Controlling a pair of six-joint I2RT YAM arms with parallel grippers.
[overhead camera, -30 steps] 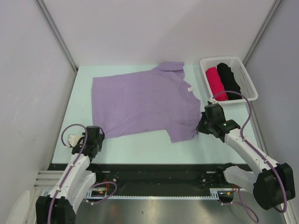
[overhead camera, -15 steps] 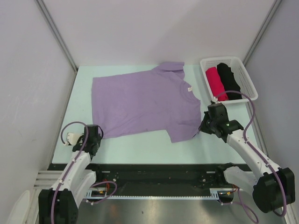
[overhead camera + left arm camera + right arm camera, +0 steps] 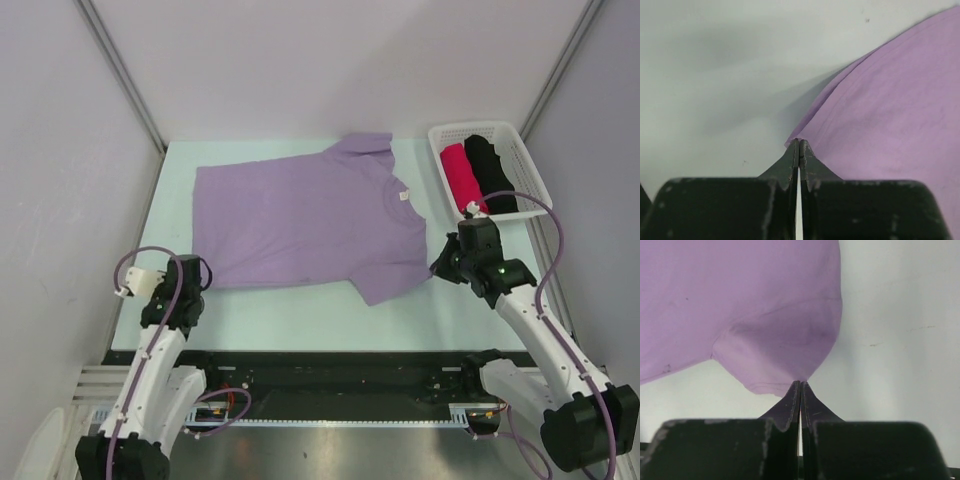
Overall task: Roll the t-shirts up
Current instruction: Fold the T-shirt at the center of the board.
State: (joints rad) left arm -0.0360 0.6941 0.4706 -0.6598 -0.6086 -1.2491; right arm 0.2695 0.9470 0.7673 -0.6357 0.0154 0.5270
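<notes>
Two arms reach in from the near edge in the top view, one at each lower corner of a lavender t-shirt [image 3: 300, 225]. The t-shirt lies spread flat across the middle of the pale worktop [image 3: 300, 305], collar toward the right and hem toward the left. The left tool [image 3: 195, 284] meets the near hem corner, and the right tool [image 3: 441, 268] meets the edge of the near sleeve. A white basket [image 3: 533, 180] sits at the far right corner, apart from the t-shirt, with a red roll [image 3: 462, 178] and a black roll [image 3: 489, 170] lying side by side in it.

From the left wrist, the left tool [image 3: 798, 145] is clenched, its two fingers pressed together with only a sliver between them. The t-shirt [image 3: 890, 110] comes to a point right at the tips, and its edge rises off the worktop [image 3: 715, 75], with a shadow beneath.

From the right wrist, the right tool [image 3: 800, 385] is likewise clenched. The rounded end of the sleeve of the t-shirt [image 3: 740, 300] narrows into the tips and is pinched there, above the bare worktop [image 3: 890, 340].
</notes>
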